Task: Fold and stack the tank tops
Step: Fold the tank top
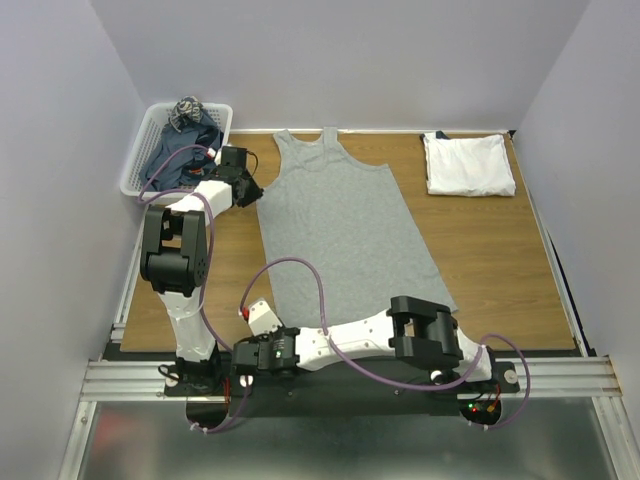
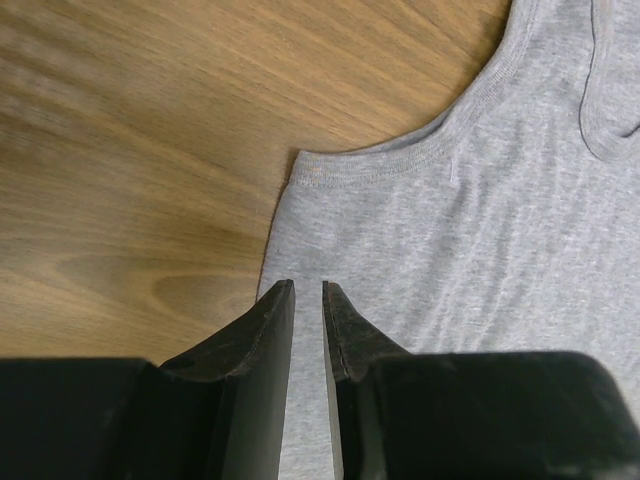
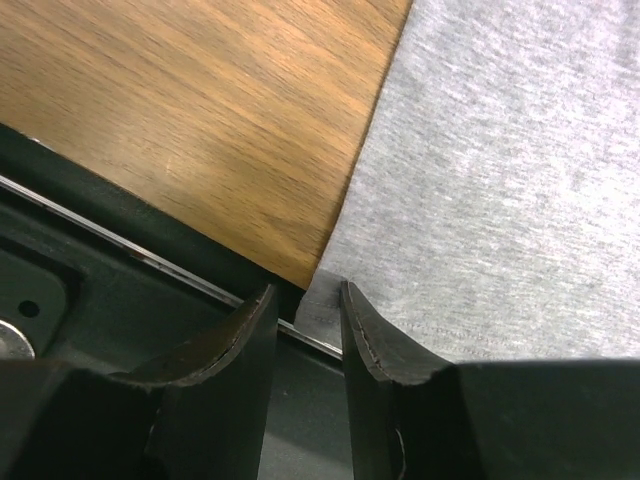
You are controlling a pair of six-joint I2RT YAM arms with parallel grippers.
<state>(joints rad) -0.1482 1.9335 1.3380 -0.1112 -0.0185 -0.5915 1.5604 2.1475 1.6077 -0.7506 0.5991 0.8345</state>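
Two tools are down on the same side of the grey top (image 1: 345,235). It lies spread flat in the middle of the worktop (image 1: 490,260), with its straps toward the far wall and its hem at the near edge.

My left tool (image 2: 308,288) sits at the top's left edge, just below the armhole. On its wrist camera the fingers (image 2: 260,330) are drawn almost together. Only a thin slit shows between them, filled with grey cloth, and the garment's edge runs in under the left finger. I cannot tell whether they actually pinch the cloth or only rest over it.

My right tool (image 3: 308,292) is at the near left corner of the hem, where the wood ends at the dark frame (image 3: 120,260), and its arm lies along the near edge. Its fingers stand a little wider apart than the left tool's, and the hem corner lies right at their tips. Whether the corner is caught between them, I cannot tell.

At the far right corner the white top (image 1: 468,165) lies folded into a neat rectangle, well apart from the grey top. At the far left the basket (image 1: 135,170) holds the dark tops (image 1: 180,155) in a loose heap, near my left tool.
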